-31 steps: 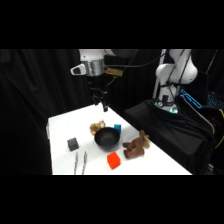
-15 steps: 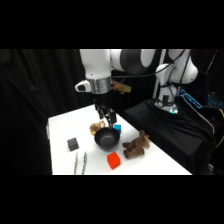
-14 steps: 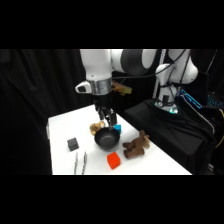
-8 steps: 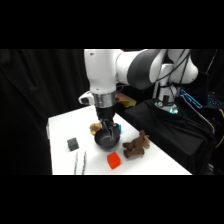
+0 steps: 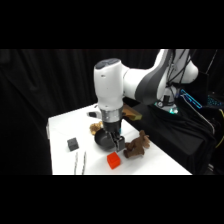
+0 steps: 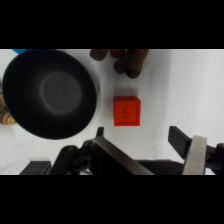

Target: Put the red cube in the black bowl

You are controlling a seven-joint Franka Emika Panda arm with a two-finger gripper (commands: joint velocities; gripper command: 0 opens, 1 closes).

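Bright white table [image 5: 62,127] against dark surroundings; both views soft, perhaps motion-blurred.

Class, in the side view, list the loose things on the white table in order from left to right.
Small dark grey cube → metal tongs → small bright red cube → brown lumpy object.

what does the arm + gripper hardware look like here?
White Franka arm with rounded glossy shells and dark grey joint bands, teal light near its base. The gripper is black linkage with two dark fingers; a grey metallic bar crosses in front in the wrist view. No markings legible.
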